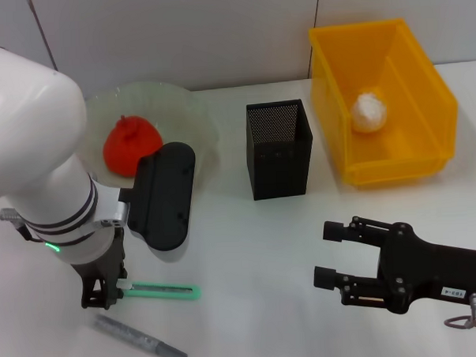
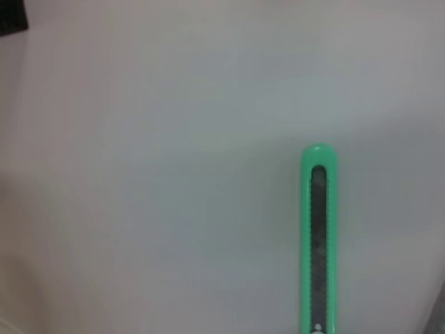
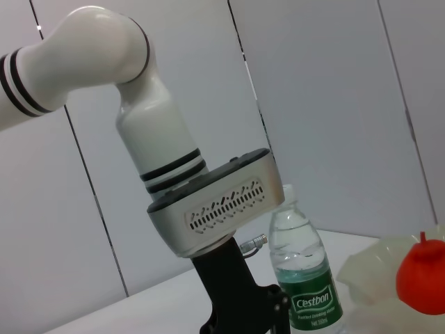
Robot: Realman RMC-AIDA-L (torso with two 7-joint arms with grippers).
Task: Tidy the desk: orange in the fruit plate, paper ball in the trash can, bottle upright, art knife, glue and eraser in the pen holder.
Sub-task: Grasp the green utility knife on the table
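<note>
The left gripper [image 1: 101, 293] stands low over the table [image 1: 249, 257] at about 8 o'clock in the head view, its dark fingers planted at the near end of the art knife [image 1: 162, 292], which lies flat and points away toward 3 o'clock. Whether the fingers have actually closed on the knife cannot be told: the arm's own body hides the tips, and the left wrist view shows only the knife's far end [image 2: 319, 236] on bare white surface.

The main risk is a grip at the very end of a thin flat blade body. If the fingers catch only the tip, the long free end may droop or swing on lifting, then strike the rim of the pen holder [image 1: 279, 149], which stands at about 1 o'clock from the knife, instead of dropping in. A pinch against the tabletop could also skid the knife sideways into the glue [image 1: 140, 338], lying just beside it at 6 o'clock.

The right gripper [image 1: 330, 255] rests at 4 o'clock with its two fingers spread and nothing between them.

Much looks settled: the orange [image 1: 131, 145] sits in the fruit plate [image 1: 196, 117], the paper ball [image 1: 369, 112] lies in the trash can [image 1: 423, 75], and the bottle [image 3: 303, 285] stands upright in the right wrist view. The eraser cannot be seen
</note>
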